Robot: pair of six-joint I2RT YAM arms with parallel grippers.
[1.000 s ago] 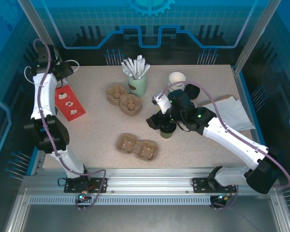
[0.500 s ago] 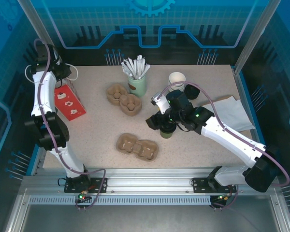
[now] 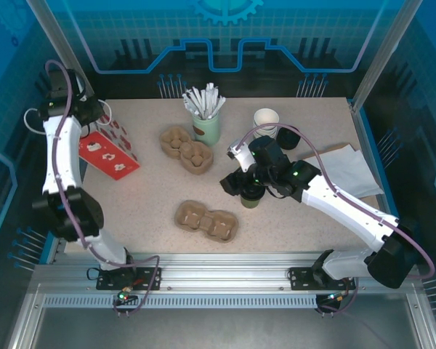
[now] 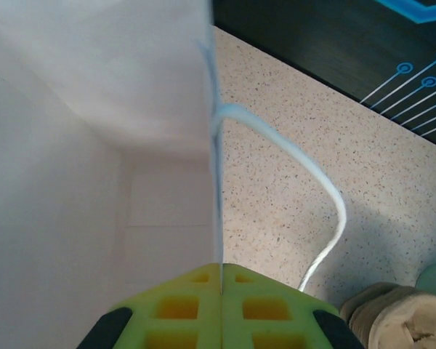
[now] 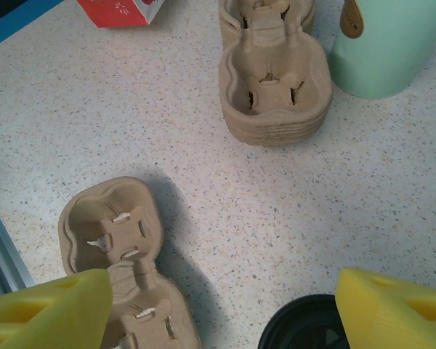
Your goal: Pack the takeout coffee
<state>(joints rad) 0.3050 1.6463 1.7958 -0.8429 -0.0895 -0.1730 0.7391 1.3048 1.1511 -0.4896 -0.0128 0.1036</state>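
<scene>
The takeout coffee (image 3: 252, 195), a dark cup with a black lid (image 5: 305, 329), stands on the table at centre right. My right gripper (image 3: 245, 187) is open above it; in the right wrist view the gripper (image 5: 221, 305) has the lid next to the right finger and a wide gap to the left finger. My left gripper (image 3: 92, 114) at the far left is shut on the top edge of a red paper bag (image 3: 110, 150). Up close, the yellow fingers of that gripper (image 4: 221, 273) pinch the bag's thin wall (image 4: 94, 145), whose white handle (image 4: 327, 196) loops over the table.
A single pulp cup carrier (image 3: 207, 220) lies front of centre. A stack of carriers (image 3: 187, 147) and a pale green cup of white sticks (image 3: 206, 120) stand behind it. White-rimmed cups (image 3: 266, 118), black lids (image 3: 288, 137) and white paper sheets (image 3: 345, 171) lie at the right.
My left gripper has shut on the bag's edge and lifted it; the bag has tilted and swung rightward. The right arm and the coffee have stayed put.
</scene>
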